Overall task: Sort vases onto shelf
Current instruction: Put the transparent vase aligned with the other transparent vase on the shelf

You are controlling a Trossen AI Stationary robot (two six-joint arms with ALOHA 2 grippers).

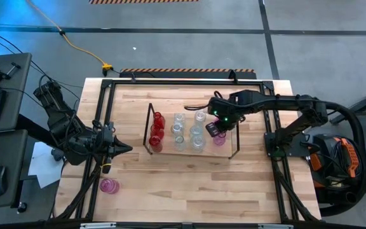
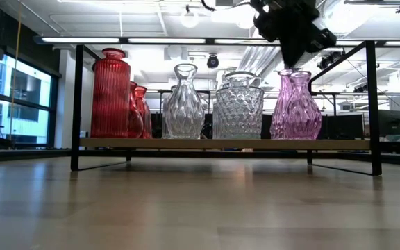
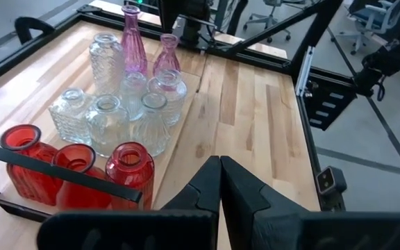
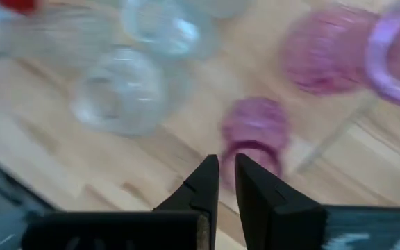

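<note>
Pale wooden tabletop from above, edged by a black metal frame. At its middle stands the low wire-ended shelf, carrying small red glass vases at one end, clear glass vases mid-board and two pink glass vases at the other end. Lies well apart from the shelf, near the left arm: one lone pink glass vase. Hangs over the shelf's pink end: right gripper. Waits beside the shelf's red end: left gripper.

From table height: shelf with red vases, clear vases and pink vases upright on its board; right gripper just above the pink ones.

Past the left wrist: left gripper closed tight, holding nothing, pointing towards the shelf's red vases.

Past the right wrist: right gripper all but closed, only a thin slit, nothing in it; a pink vase below on the shelf.
</note>
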